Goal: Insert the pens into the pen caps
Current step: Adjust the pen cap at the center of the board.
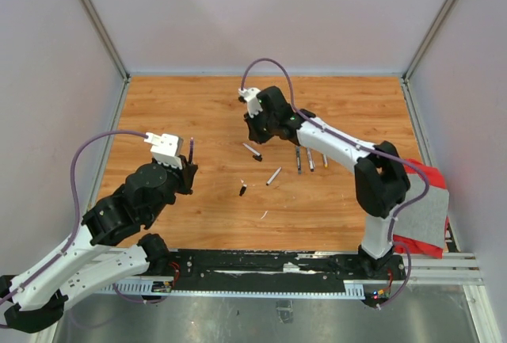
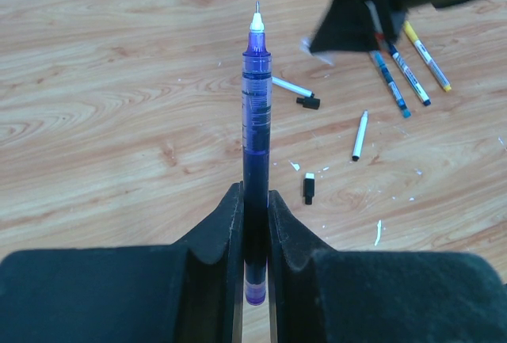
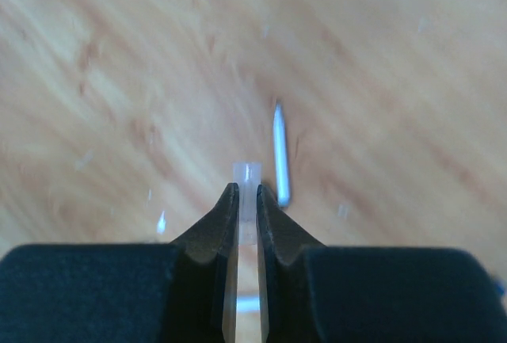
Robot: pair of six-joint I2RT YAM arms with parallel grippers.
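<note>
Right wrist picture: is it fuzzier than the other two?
Yes: the right wrist view blurs the wooden table behind the right gripper and the pale piece it pinches; the left wrist view is crisp on the purple pen; the top view is evenly lit, shadows soft.

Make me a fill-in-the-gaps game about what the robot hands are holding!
1. The left gripper is shut on a see-through purple plastic pen whose tip points ____ from it.
2. The right gripper pinches a tiny clear plastic cap over the ____ table.
3. The short loose cap beside the thin white pen is ____.
Missing words: away; wooden; black.
</note>
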